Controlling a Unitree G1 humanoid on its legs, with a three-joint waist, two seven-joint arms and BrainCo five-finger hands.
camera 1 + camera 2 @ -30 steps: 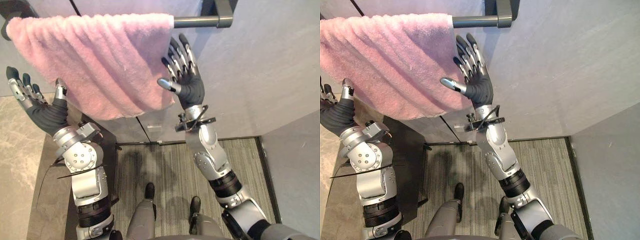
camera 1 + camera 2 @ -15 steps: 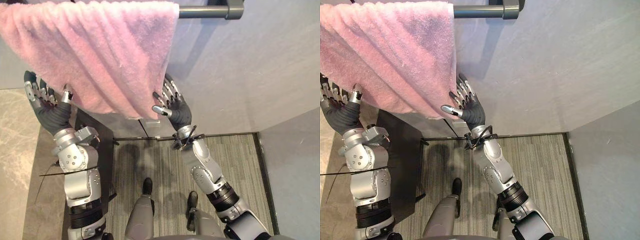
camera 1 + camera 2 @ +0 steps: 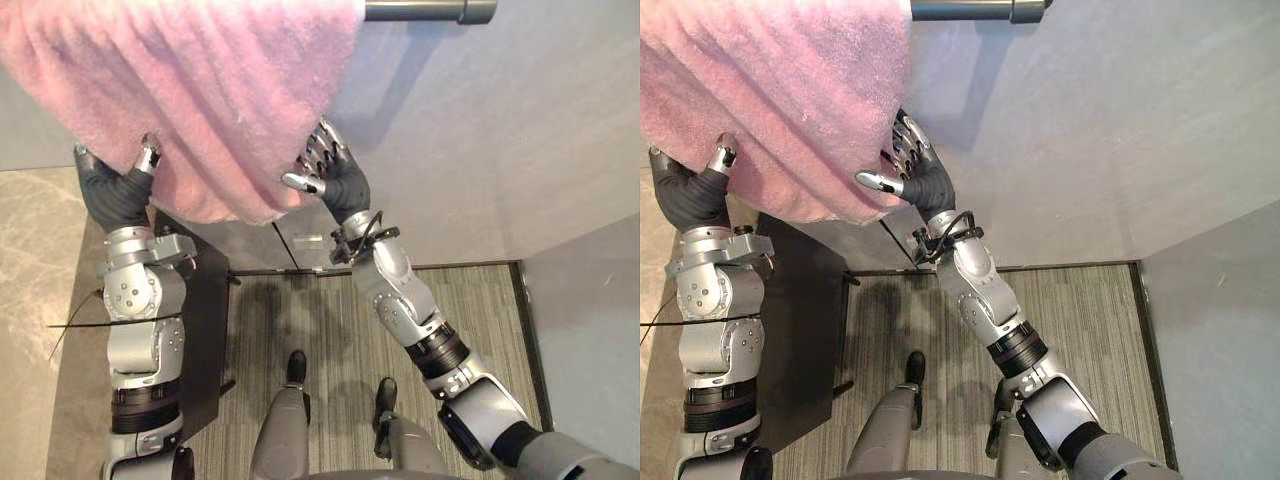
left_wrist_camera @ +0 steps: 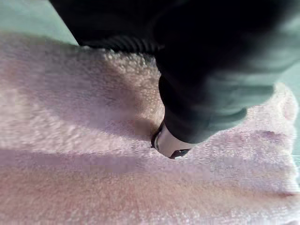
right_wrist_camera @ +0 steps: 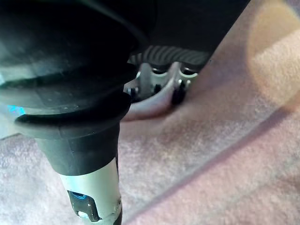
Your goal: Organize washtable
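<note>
1. Hanging from the dark bar [image 3: 420, 11] on the grey wall [image 3: 500, 150], the pink towel [image 3: 200, 90] drapes down in soft folds.
2. The left hand [image 3: 115, 195] meets the towel's lower left hem with its thumb pressed on the front. Its fingers are hidden behind the cloth, so their state cannot be told.
3. The right hand [image 3: 340, 185] is at the lower right corner. Its fingers lie loosely extended along the edge, and its thumb is spread apart over the front, not clamped.

A washroom corner: a fluffy pink towel [image 3: 200, 90] hangs over a dark round metal rail [image 3: 420, 11] on a plain grey wall [image 3: 500, 130], beside a beige marble-look table [image 3: 40, 260], above striped grey carpet [image 3: 330, 320].
</note>
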